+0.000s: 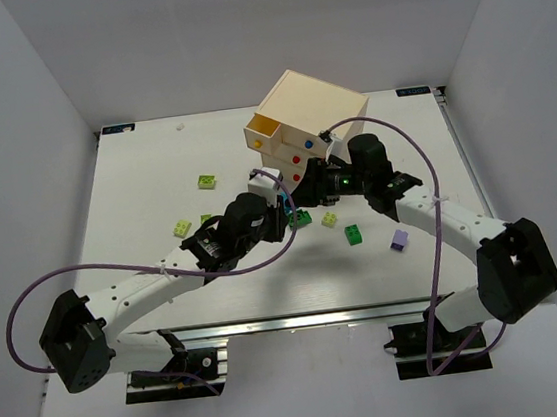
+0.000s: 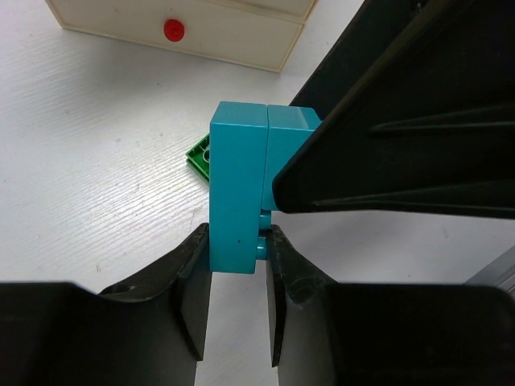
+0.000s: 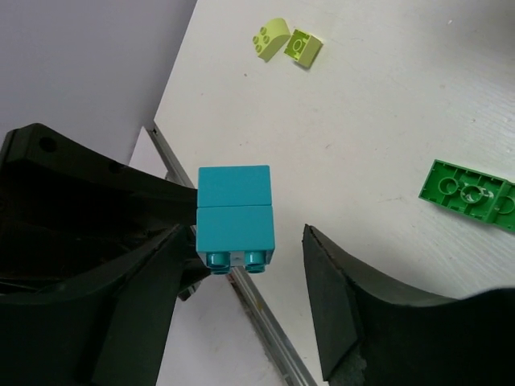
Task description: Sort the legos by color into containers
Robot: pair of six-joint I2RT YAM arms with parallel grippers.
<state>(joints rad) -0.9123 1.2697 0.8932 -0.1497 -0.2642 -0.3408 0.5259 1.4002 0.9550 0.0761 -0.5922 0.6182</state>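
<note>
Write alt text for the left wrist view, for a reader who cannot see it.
The left gripper pinches two joined cyan legos over a white table. Behind them lie a green lego and a cream drawer with a red knob; a black robot part fills the right side.

No text, label, brand, number or sign can be read anywhere, neither on the cyan brick (image 2: 237,189) nor on the chest (image 1: 302,105).
</note>
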